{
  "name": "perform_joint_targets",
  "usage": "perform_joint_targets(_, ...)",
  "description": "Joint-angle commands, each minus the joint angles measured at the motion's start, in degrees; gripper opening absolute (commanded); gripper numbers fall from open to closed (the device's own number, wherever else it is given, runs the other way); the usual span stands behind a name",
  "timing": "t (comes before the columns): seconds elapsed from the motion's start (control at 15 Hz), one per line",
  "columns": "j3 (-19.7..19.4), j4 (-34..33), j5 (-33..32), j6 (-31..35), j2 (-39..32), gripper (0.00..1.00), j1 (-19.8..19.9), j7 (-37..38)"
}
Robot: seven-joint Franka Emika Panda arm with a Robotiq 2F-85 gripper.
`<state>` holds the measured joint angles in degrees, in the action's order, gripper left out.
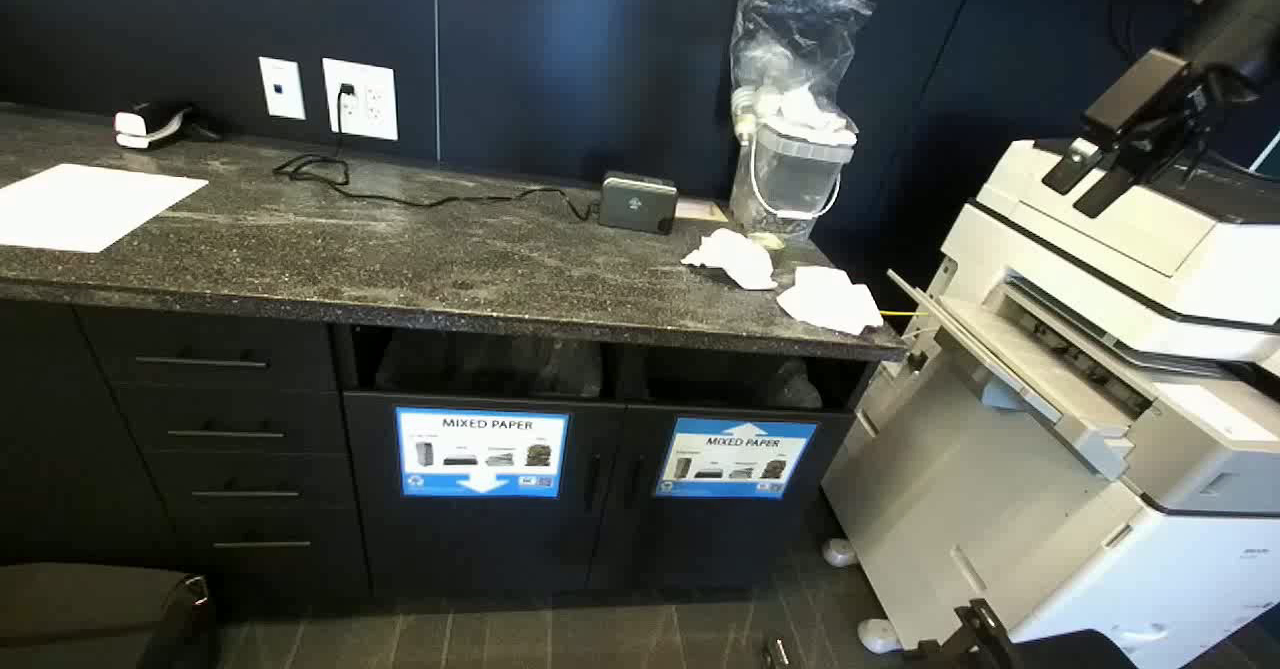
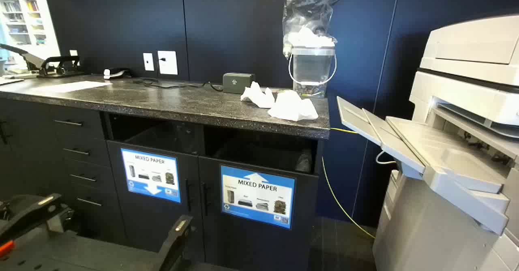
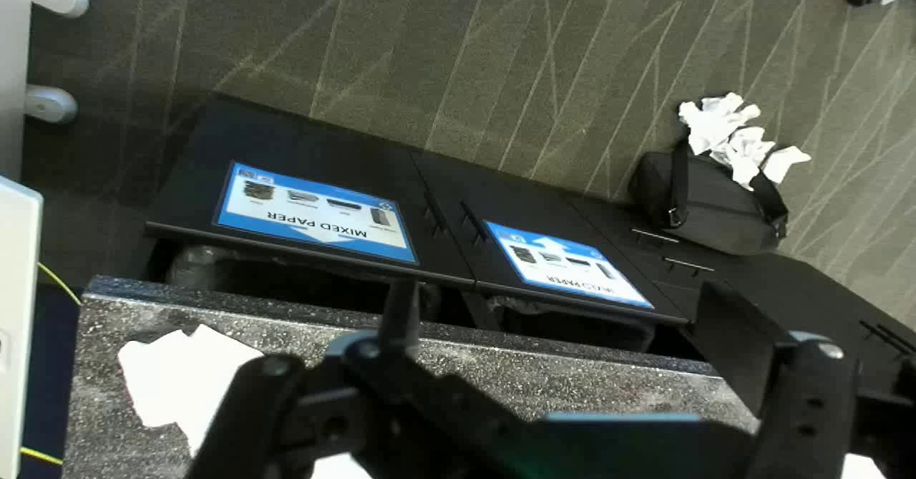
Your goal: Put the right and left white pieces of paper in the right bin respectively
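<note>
Both should be light, soft and easily crushed, best pinched by a raised fold: the right paper wad (image 1: pixel 832 301) near the front corner of the worktop (image 1: pixel 450 259) by the printer (image 1: pixel 1030 469), the left paper wad (image 1: pixel 735 257) just beside it, farther from the front edge. In an exterior view the arm (image 1: pixel 1235 29) hangs high, fingers (image 1: pixel 1112 187) spread and empty, slanting down.
</note>
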<state>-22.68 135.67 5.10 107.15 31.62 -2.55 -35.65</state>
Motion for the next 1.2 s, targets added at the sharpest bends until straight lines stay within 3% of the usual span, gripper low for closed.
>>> perform_joint_targets(0.0, 1.8, -0.4, 1.1, -0.2, -0.5, 1.0, 2.2, -1.0)
perform_joint_targets(0.4, 2.0, -0.8, 1.1, 0.0, -0.6, 1.0, 2.3, -0.9)
perform_joint_targets(0.67, 3.9, 1.0, 0.3, 3.9, -2.3, 1.0, 2.7, -1.1)
perform_joint_targets(1.13, 6.6, 5.2, 5.3, 24.2, -9.1, 1.0, -0.5, -4.2)
